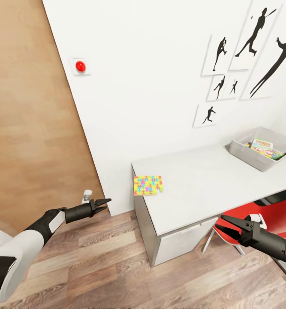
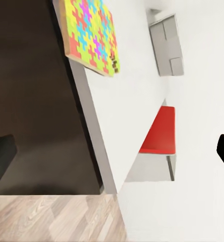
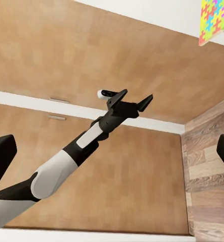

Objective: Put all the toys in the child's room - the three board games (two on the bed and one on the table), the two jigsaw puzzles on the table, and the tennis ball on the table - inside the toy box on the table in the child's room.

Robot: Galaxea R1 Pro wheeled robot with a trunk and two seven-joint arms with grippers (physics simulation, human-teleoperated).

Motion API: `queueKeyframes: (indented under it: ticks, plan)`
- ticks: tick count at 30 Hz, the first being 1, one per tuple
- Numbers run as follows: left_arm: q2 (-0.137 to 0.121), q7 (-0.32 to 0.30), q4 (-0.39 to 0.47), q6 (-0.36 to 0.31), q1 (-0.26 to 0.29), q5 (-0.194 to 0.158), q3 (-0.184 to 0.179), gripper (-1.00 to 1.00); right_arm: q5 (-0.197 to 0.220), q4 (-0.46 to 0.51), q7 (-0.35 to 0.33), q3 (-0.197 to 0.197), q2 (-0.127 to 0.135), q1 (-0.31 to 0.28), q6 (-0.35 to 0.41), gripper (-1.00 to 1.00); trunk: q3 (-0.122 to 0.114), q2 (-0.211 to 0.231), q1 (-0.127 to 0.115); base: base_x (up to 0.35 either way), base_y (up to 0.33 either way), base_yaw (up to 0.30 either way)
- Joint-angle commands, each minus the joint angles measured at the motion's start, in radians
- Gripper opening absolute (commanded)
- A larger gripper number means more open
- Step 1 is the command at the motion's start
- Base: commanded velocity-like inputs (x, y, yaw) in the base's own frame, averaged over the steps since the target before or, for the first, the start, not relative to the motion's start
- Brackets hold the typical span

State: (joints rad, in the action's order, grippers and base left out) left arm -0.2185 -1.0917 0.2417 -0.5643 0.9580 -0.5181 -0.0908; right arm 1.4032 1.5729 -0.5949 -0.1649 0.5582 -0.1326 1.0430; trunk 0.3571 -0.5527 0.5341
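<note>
We see one jigsaw puzzle (image 1: 148, 185) lying flat at the near left corner of the table (image 1: 203, 184), hanging a bit over the edge, near the centre of our head view. The toy box (image 1: 263, 148) sits far along the table at about 2 o'clock, with colourful game boxes (image 1: 263, 149) inside. Our left gripper (image 1: 103, 205) floats at 9 o'clock with its fingers spread, holding nothing. Our right gripper (image 1: 227, 222) floats at 4 o'clock over a red chair (image 1: 284, 214), fingers spread too.

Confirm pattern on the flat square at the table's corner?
Interlocking yellow, pink, blue and green pieces on the jigsaw puzzle; clearest in left wrist view.
</note>
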Motion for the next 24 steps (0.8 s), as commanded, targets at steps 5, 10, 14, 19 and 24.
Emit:
queueKeyframes:
  ticks: [5, 10, 14, 19, 24]
  plan:
    - [0.001, -0.001, -0.003, -0.007, 0.0, -0.023, -0.007, 1.0, -0.005, -0.002, 0.0, -0.001, 0.0, -0.001, 0.003, 1.0, 0.01, -0.001, 0.0, 0.0, 0.0, 0.0]
    - [0.006, -0.001, -0.004, -0.006, -0.002, -0.025, -0.006, 1.0, -0.004, -0.005, 0.016, -0.001, 0.0, -0.001, 0.004, 1.0, 0.018, -0.001, 0.0, 0.0, 0.0, 0.0]
    - [0.01, 0.0, -0.004, -0.006, -0.003, -0.025, -0.006, 1.0, -0.004, -0.005, 0.02, -0.001, 0.0, -0.001, 0.004, 1.0, 0.024, -0.001, 0.0, 0.0, 0.0, 0.0]
    - [0.016, 0.0, -0.004, -0.007, -0.005, -0.026, -0.006, 1.0, -0.004, -0.005, 0.021, -0.001, -0.001, -0.001, 0.003, 1.0, 0.033, -0.001, 0.0, 0.0, 0.0, 0.0]
    - [0.018, 0.0, -0.005, -0.007, -0.005, -0.026, -0.006, 1.0, -0.004, -0.005, 0.023, -0.001, -0.001, -0.001, 0.003, 1.0, 0.041, -0.001, 0.0, 0.0, 0.0, 0.0]
